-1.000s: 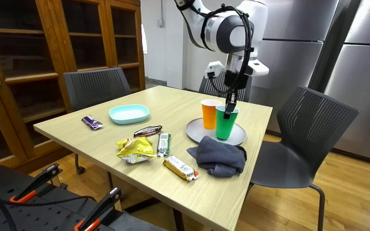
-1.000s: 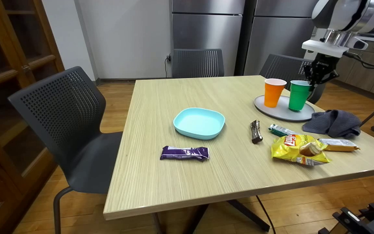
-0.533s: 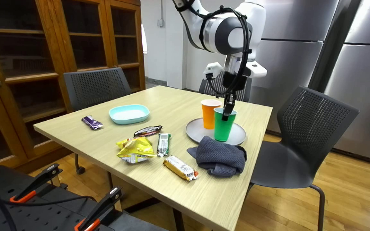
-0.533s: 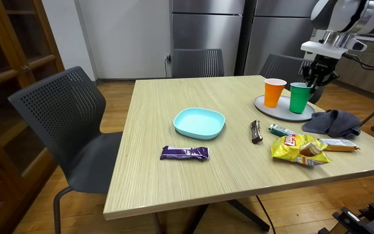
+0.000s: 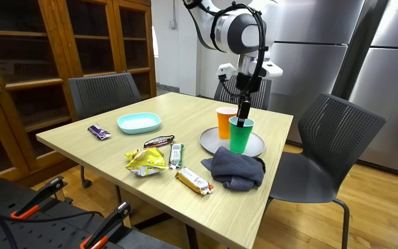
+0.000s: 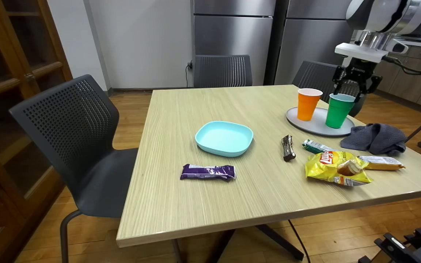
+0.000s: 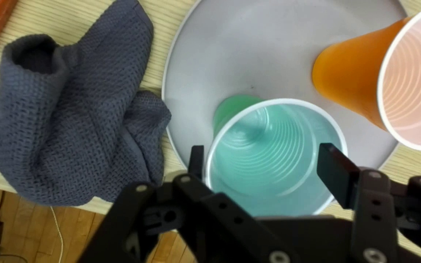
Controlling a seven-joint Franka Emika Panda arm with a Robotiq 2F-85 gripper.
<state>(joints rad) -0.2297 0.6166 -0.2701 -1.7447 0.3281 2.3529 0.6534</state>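
We have the end effector (image 7: 263,162) spread wide over the green plastic cup (image 6: 338,116), one finger to either side of its white rim; it seems to hold nothing, though whether a finger brushes the cup we cannot tell. The cup stands directly beneath it on the round grey plate (image 7: 254,47), the orange plastic cup (image 6: 307,105) just beside. Farther out from the end effector, by the plate's edge, a rumpled waffle-weave towel (image 7: 75,128) lies on the worktop (image 6: 181,113). We judge this a grasp or release: taking the cup calls for an even squeeze, leaving it for a straight lift.
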